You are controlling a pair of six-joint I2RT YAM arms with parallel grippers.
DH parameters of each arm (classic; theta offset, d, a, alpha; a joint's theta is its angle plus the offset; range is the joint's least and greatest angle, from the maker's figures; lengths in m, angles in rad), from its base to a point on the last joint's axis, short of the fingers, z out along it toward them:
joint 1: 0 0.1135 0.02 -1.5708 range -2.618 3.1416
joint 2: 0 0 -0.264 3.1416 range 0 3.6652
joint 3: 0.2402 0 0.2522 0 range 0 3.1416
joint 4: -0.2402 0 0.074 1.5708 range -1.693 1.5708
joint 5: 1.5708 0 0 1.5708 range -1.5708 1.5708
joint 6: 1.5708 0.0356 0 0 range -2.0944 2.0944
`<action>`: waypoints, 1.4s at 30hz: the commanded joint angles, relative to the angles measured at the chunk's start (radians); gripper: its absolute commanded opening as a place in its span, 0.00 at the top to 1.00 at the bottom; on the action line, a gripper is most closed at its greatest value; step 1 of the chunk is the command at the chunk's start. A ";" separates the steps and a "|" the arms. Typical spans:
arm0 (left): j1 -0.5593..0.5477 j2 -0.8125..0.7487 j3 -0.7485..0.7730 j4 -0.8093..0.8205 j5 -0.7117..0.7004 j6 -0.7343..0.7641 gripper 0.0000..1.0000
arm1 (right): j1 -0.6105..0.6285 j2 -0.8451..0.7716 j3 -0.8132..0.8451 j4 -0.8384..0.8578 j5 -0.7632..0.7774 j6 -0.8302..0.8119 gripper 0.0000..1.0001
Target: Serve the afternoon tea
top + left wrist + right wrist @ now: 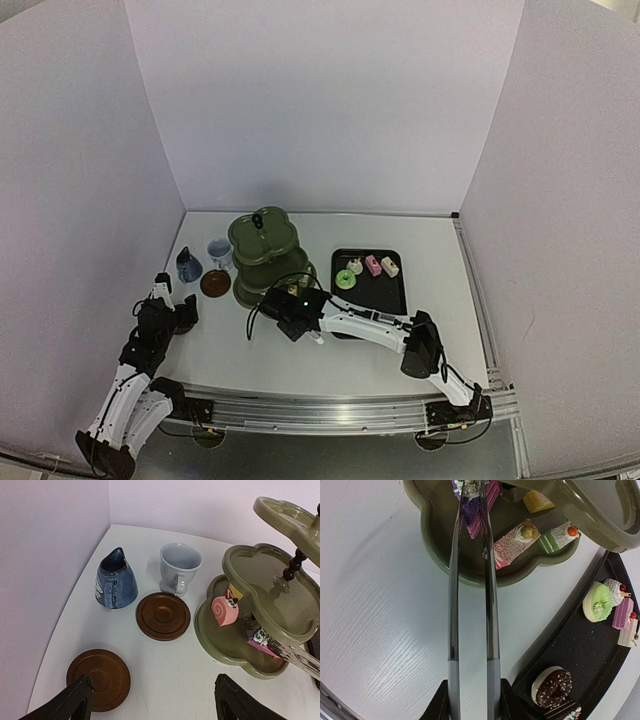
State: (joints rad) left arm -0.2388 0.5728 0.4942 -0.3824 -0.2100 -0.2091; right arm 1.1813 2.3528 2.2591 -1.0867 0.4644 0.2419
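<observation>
Status: partway through, cakes in progress.
- Right gripper (472,700) is clamped on the tongs (454,590), whose tips pinch a purple-topped cake (470,511) over the bottom tier (426,530) of the olive stand (275,240).
- That tier already carries a pink roll (224,611), a yellow piece, a pink slice and a green slice.
- The middle tier looks bare (top tier only partly visible).
- On the black tray (580,645): chocolate ring (552,686), green cake (596,601) and a few others to move.
- Blue cup (116,580) and pale cup (179,567) stand on the bench, beside the saucers (163,616), (98,679), not on them.
- Left gripper (152,702) is spread wide, empty, above the nearer saucer.

Bench (440,280): white, faint grain. Pale walls (320,100) on three sides; metal rail (330,408) at near edge.
</observation>
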 commanded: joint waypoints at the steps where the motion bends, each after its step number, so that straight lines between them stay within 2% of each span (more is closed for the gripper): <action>1: 0.008 -0.006 0.003 0.042 0.009 0.008 0.16 | -0.013 -0.005 -0.036 0.070 0.007 0.062 1.00; 4: 0.008 -0.007 0.003 0.042 0.009 0.008 0.16 | -0.017 -0.009 -0.050 0.081 -0.025 0.064 0.91; 7: 0.009 -0.007 0.003 0.042 0.012 0.008 0.16 | -0.017 -0.020 -0.051 0.083 -0.048 0.064 0.74; 12: 0.010 -0.007 0.002 0.045 0.016 0.010 0.16 | -0.017 -0.060 -0.086 0.085 -0.059 0.085 0.66; 34: 0.011 0.000 0.003 0.048 0.028 0.016 0.16 | -0.016 -0.184 -0.129 0.088 -0.077 0.106 0.64; 42: 0.010 -0.002 0.003 0.049 0.030 0.016 0.16 | -0.016 -0.324 -0.276 0.082 -0.145 0.139 0.67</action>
State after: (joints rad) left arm -0.2344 0.5709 0.4942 -0.3817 -0.1856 -0.2066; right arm 1.1645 2.1802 2.0518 -1.0012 0.3505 0.3444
